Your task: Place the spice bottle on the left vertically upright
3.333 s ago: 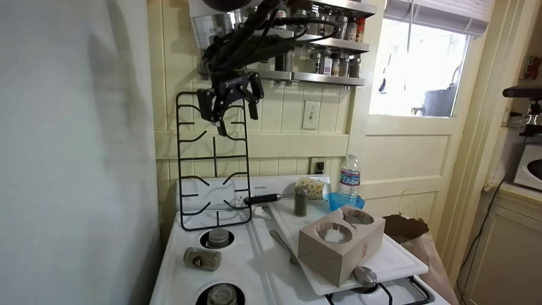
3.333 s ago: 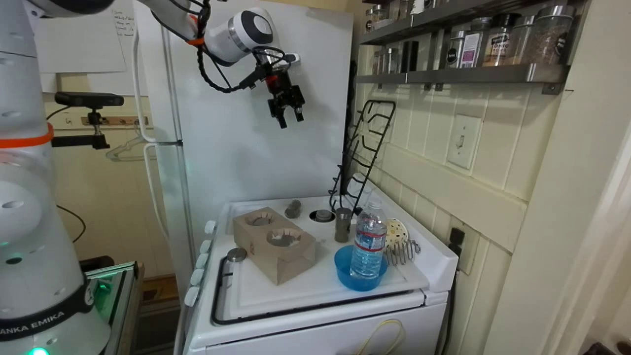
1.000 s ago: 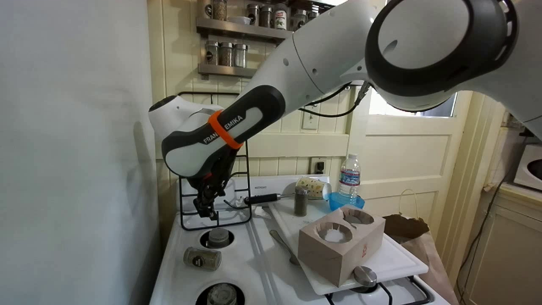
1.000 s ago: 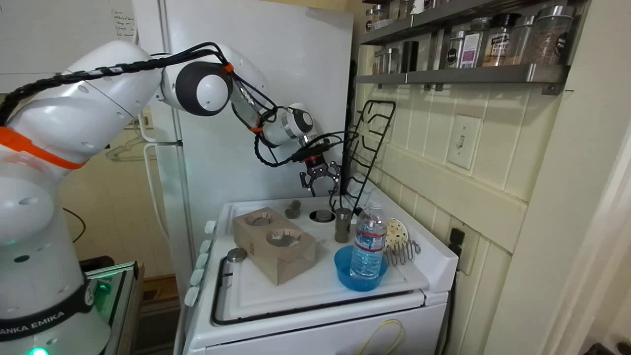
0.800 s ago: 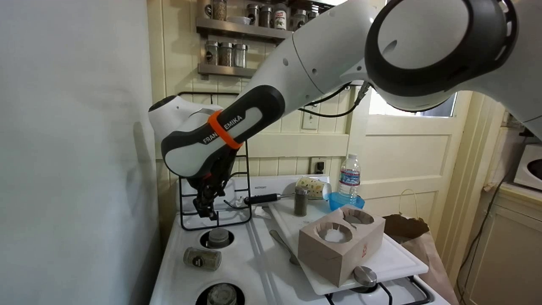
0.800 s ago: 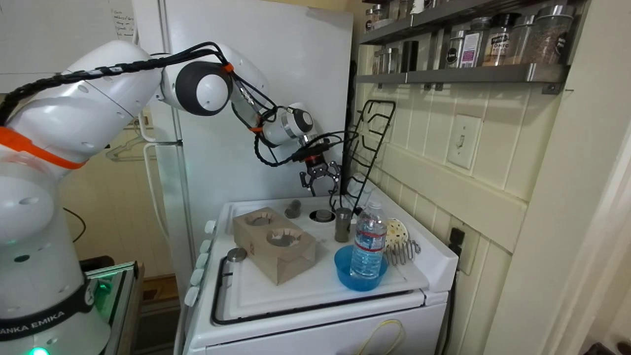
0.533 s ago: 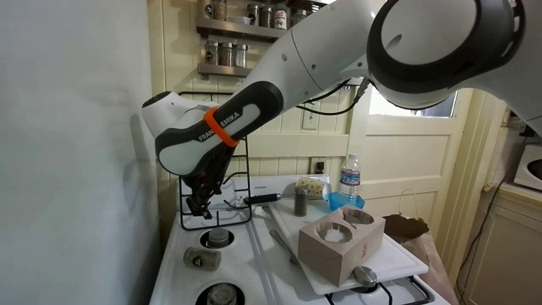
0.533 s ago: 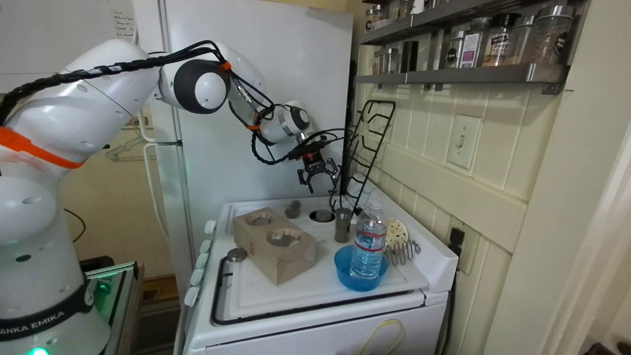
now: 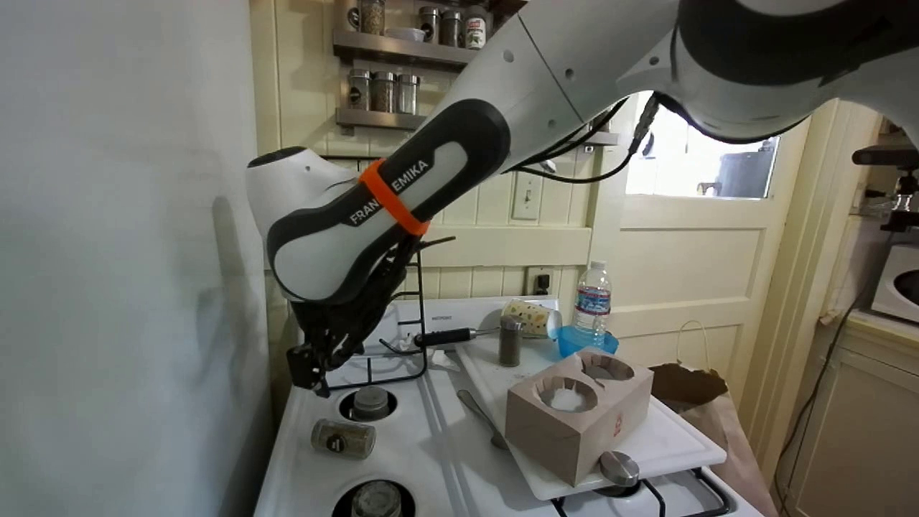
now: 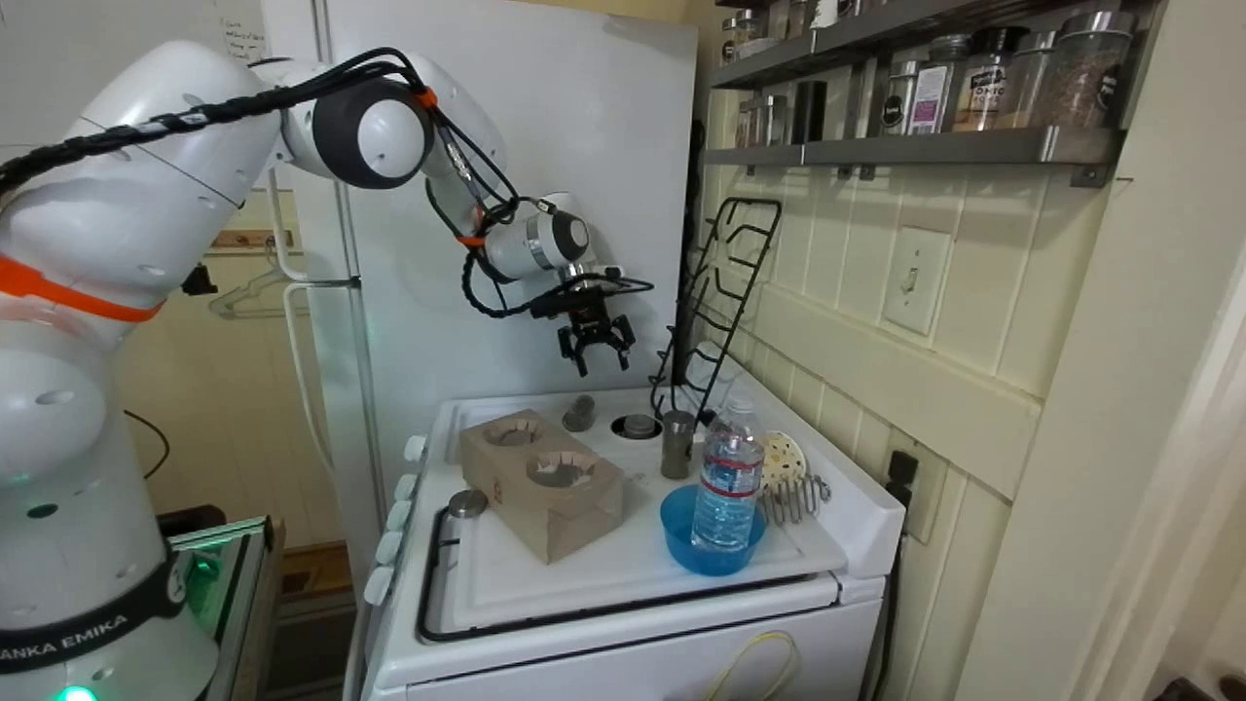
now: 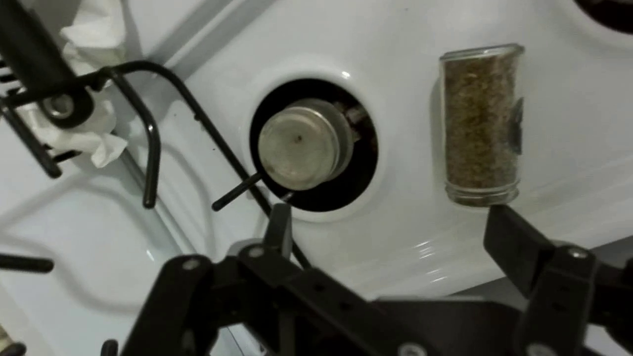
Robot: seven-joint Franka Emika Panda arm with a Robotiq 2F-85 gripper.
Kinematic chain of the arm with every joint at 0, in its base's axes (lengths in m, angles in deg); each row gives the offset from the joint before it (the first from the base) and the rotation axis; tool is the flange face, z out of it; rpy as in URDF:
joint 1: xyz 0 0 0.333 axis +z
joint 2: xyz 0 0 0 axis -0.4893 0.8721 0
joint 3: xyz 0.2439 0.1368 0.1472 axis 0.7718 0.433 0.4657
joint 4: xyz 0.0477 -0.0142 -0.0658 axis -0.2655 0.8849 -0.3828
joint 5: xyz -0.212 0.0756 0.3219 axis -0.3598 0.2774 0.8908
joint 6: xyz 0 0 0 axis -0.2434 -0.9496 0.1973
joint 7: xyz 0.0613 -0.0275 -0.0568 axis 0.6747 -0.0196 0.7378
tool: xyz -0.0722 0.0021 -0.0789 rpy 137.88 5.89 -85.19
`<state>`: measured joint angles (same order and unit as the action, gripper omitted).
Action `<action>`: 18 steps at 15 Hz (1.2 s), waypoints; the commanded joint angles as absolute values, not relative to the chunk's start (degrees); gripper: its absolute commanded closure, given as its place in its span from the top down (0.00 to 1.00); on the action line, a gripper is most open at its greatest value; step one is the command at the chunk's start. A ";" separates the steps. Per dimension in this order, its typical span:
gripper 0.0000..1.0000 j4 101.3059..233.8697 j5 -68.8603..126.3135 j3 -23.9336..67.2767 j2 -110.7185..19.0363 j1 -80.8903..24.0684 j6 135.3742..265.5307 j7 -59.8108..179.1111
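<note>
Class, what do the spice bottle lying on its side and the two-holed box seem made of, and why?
Spice bottle: probably glossy clear glass, being see-through with glinting edges; plastic is possible.
Two-holed box: apparently matt brown cardboard, with straight folds and jagged-rimmed holes.

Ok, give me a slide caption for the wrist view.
Open tool above the white stovetop, a spice bottle lying on its side near a round burner.
</note>
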<state>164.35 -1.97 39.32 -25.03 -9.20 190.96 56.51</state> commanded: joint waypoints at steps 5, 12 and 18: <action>1.00 181.71 11.09 38.47 -29.35 -15.67 216.08 67.14; 1.00 183.75 16.08 42.62 -30.46 -19.66 220.29 85.14; 1.00 181.17 18.70 44.83 -28.23 -19.59 216.26 91.44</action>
<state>181.59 17.02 44.83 -29.09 -19.94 218.46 89.21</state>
